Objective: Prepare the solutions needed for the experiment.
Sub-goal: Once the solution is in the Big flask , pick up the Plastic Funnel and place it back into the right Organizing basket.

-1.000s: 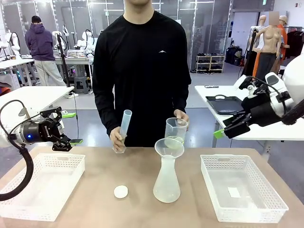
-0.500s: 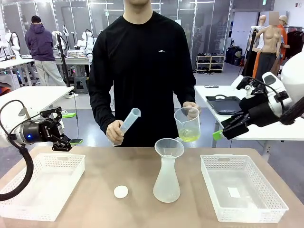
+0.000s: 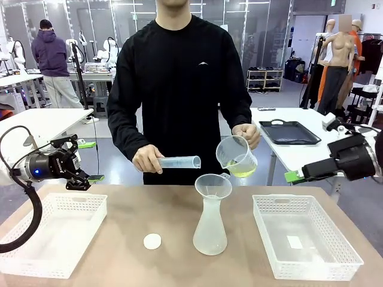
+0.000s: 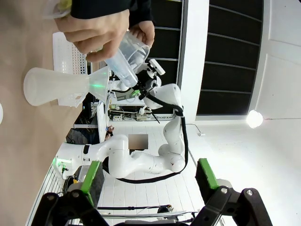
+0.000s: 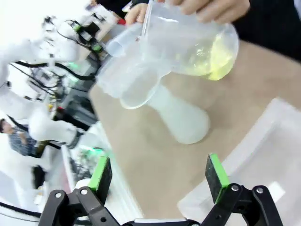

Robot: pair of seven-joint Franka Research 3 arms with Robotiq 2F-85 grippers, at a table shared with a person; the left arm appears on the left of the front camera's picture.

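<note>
From my station I see both claws spread wide with nothing between their pads. The left gripper (image 3: 90, 161) hangs above the far left corner of the table (image 3: 137, 209), over the far rim of the left white basket (image 3: 72, 196). The right gripper (image 3: 294, 175) hangs by the far right corner, above and behind the right basket (image 3: 287, 198).

The solutions (image 3: 240, 170) are a shallow yellow-green pool in a clear beaker (image 3: 236, 154). One hand (image 3: 246, 133) of the person holds it tilted, with its spout just over the funnel (image 3: 213, 186). The funnel sits in a frosted conical flask (image 3: 210, 230) at the middle of the table. The person's other hand (image 3: 146, 160) holds a measuring cylinder (image 3: 178, 162) level above the far edge. A white cap (image 3: 152, 241) lies left of the flask, apart from it.
</note>
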